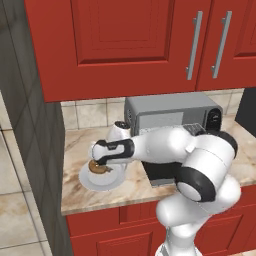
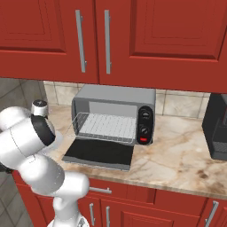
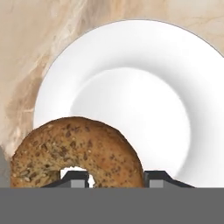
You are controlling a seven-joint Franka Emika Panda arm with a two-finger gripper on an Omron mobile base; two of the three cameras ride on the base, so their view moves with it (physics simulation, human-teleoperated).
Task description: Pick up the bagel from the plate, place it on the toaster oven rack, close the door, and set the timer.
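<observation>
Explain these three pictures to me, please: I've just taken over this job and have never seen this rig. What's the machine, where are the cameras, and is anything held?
The machine is a white robot arm on a base that drives. Two cameras sit behind it, left and right; the third looks along its hand. On the marble counter stand a white plate and a grey toaster oven, its door folded down and the wire rack pulled partly out. The hand is down at the plate, one finger through the hole of the bagel, the other outside its ring, closed on that side of it.
</observation>
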